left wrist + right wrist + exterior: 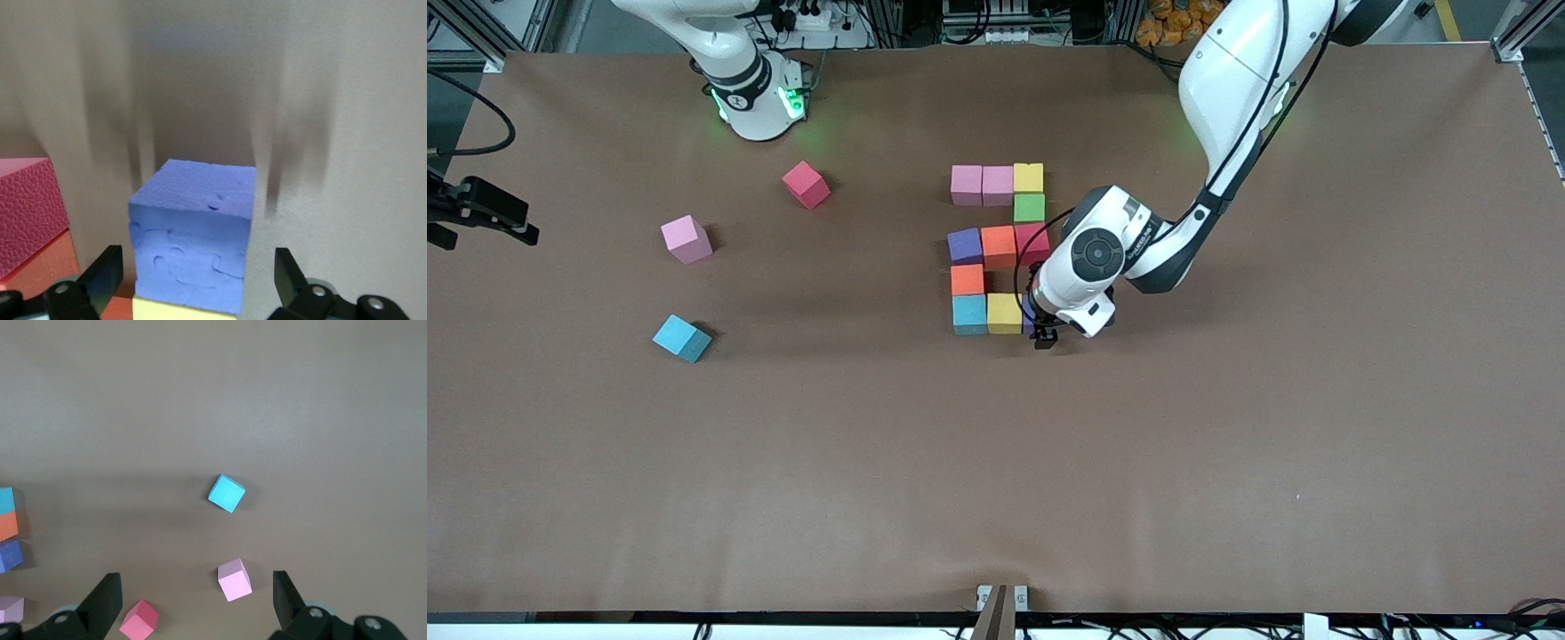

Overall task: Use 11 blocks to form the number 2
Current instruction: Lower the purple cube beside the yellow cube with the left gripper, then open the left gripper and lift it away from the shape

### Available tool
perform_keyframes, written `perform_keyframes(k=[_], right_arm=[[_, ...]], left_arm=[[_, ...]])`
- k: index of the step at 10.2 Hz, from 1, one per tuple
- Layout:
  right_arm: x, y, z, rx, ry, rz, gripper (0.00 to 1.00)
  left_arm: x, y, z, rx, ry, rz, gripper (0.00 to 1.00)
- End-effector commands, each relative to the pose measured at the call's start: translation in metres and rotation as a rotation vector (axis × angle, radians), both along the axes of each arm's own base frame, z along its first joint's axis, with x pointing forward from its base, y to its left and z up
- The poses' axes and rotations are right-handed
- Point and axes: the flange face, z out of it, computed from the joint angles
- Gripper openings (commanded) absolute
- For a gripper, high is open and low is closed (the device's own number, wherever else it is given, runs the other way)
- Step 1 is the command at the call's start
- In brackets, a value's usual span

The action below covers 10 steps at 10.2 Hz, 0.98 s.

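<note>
- The number 2 lay mid-table, long axis running from the robots' bases toward the front camera, its pink-and-yellow top row nearest the bases
- The left gripper stood low at the bottom row's end, fingers spread apart either side of a purple block, released, beside the yellow block
- The right gripper waited high, jaws open, over loose pink, red and teal-blue cubes toward the right arm's end
- No readable lettering anywhere
</note>
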Motion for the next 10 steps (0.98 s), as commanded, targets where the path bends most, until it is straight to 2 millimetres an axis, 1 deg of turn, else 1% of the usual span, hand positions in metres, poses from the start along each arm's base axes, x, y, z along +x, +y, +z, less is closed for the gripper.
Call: perform_keyframes(k=[1,3,4,6,7,9,10], right_arm=[[0.001,0.003,0.003,0.011,-0.004,-0.005,1.0],[0.0,0.002,0.002,0.011,-0.003,-0.007,1.0],[0.0,0.002,0.002,0.011,-0.003,-0.007,1.0],[0.001,0.004,0.002,0.011,-0.003,-0.004,1.0],[0.001,0.003,0.002,0.011,-0.004,-0.005,1.0],[0.001,0.003,0.002,0.011,-0.003,-0.005,1.0],[-0.001,0.004,0.002,0.01,0.003,-0.002,1.0]], left_arm=[[0.007,0.004,0.017,-0.025,-0.022,-0.012,1.0],[0.019,0.001,0.034,-0.049,-0.05,-0.004,1.0],[0.028,0.003,0.045,-0.065,-0.068,0.001,1.0],[0.038,0.002,0.07,-0.086,-0.104,0.012,1.0],[0.047,0.002,0.094,-0.102,-0.137,0.021,1.0],[0.069,0.014,0.139,-0.115,-0.206,0.034,1.0],[0.079,0.023,0.163,-0.114,-0.256,-0.001,1.0]])
